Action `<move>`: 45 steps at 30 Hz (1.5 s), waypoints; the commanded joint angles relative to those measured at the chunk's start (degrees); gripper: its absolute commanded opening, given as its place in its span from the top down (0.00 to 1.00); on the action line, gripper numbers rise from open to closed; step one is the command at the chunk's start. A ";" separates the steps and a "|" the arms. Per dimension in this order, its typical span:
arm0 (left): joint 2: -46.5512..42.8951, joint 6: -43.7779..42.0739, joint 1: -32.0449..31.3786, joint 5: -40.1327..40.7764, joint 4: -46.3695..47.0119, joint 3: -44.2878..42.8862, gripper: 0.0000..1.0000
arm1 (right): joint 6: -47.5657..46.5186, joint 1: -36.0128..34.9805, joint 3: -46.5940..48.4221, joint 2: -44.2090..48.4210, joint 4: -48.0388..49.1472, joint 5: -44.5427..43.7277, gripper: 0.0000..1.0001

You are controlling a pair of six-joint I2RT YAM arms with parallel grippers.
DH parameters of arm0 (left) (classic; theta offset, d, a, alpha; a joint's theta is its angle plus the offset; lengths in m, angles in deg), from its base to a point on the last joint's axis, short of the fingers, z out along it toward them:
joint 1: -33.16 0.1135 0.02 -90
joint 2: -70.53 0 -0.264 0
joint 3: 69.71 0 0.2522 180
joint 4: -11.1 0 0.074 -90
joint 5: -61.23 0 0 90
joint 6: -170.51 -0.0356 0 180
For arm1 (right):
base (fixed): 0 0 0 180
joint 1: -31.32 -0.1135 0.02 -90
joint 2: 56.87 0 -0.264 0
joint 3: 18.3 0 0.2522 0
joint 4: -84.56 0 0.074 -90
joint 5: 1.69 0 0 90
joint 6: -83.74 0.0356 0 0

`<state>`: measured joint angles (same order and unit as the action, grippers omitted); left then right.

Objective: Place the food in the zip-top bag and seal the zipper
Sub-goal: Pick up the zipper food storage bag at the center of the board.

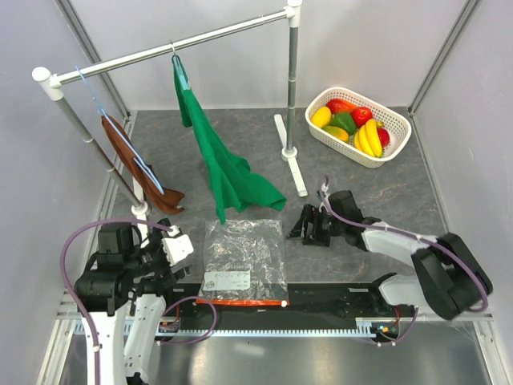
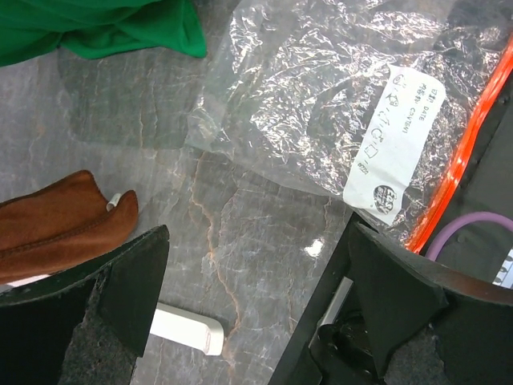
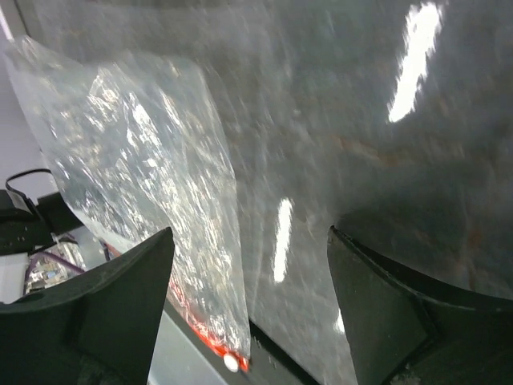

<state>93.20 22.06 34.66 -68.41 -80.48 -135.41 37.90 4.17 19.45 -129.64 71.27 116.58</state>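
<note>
- Two arms sit at the bottom edge of the overhead view on a grey marbled desk [image 1: 385, 184], and nothing has been bagged yet.
- A white clothes rail [image 1: 184, 40] spans the upper part of the frame, with a green cloth [image 1: 228, 172] and a brown cloth [image 1: 132, 164] hanging from it (neither is part of the job).
- The zip-top bag [image 1: 244, 257] lies flat and empty at lower centre, with its white label [image 1: 228, 281] toward the bottom edge. It looks light, crinkly and slippery, so it is likely to slide or collapse unless one hand pins or lifts one layer at the mouth.
- A white mesh basket [image 1: 394, 148] at upper right holds all the food [image 1: 353, 124], well apart from the bag. The pieces look glossy, rigid and light, and their rounded shapes could squirt out of a pinch. A grip across the middle seems the safest.
- The left hand [image 2: 256, 273] has its fingers spread wide and holds nothing. In its own view it hovers just left of the bag.
- The right hand [image 3: 250, 257] also has its fingers apart and empty, just right of the bag.
- The zipper [image 1: 240, 303], a thin orange-red strip, runs along the bag's lowest edge.
</note>
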 commanded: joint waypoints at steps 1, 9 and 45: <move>0.70 -4.64 0.09 -3.43 0.48 1.14 0.01 | -5.13 -0.26 3.16 -9.47 11.65 -1.48 0.16; 2.28 -9.66 0.17 -3.16 -0.22 3.51 0.01 | -0.66 -4.30 5.89 -23.11 23.43 3.37 0.20; 35.68 15.82 -58.31 23.09 37.38 9.84 0.12 | -25.96 19.85 25.67 -20.83 -23.31 2.05 1.00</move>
<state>128.61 26.25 -13.23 -55.10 -53.38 -124.55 17.99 20.60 42.02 -149.09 54.68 120.82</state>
